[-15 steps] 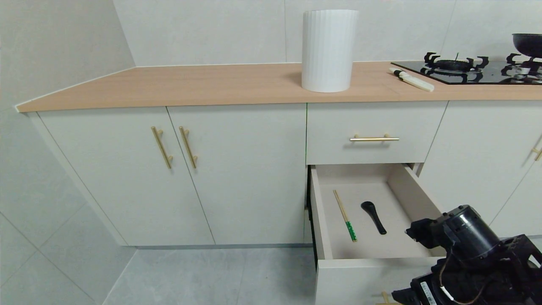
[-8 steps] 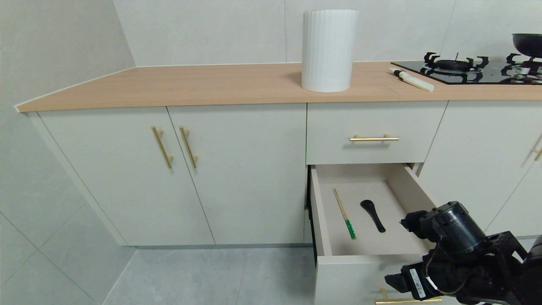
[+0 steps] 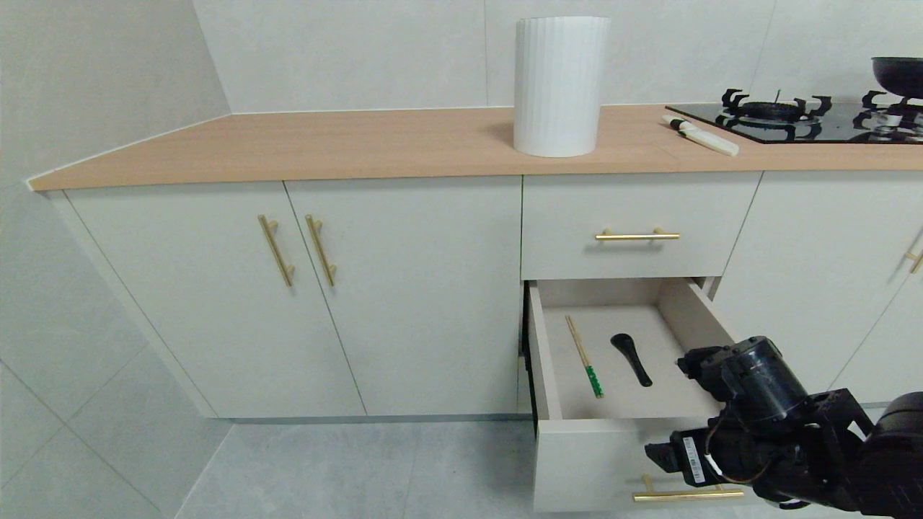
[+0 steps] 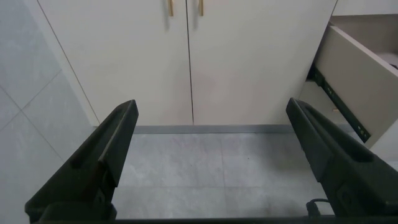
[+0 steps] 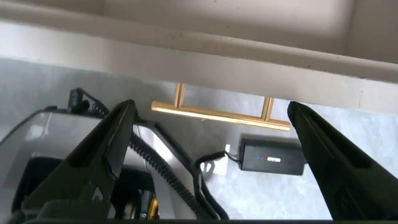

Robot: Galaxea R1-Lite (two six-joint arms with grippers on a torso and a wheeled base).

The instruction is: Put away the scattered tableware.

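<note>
The lower drawer [image 3: 598, 458] stands partly pulled out. Inside it lie a pair of wooden chopsticks with green ends [image 3: 583, 355] and a black spoon [image 3: 632, 357], side by side. My right gripper [image 3: 667, 461] is low against the drawer front, just above its gold handle [image 3: 687, 494]. In the right wrist view the gripper [image 5: 214, 155] is open, its fingers [image 5: 106, 155] wide apart, with the handle [image 5: 221, 115] beyond the gap and nothing held. My left gripper [image 4: 211, 162] hangs open over the floor before the cabinet doors, with the drawer's side [image 4: 360, 56] at the edge.
On the wooden countertop [image 3: 324, 144] stand a tall white ribbed cylinder [image 3: 557, 85] and a knife with a pale handle [image 3: 701, 135]. A black gas hob [image 3: 800, 119] with a pan [image 3: 898, 72] is at the far right. A shut drawer [image 3: 638, 223] sits above the open one.
The open drawer has slid inward, its front now closer to the cabinet. My right arm has moved forward and left with it, and the gold handle has come fully into sight.
</note>
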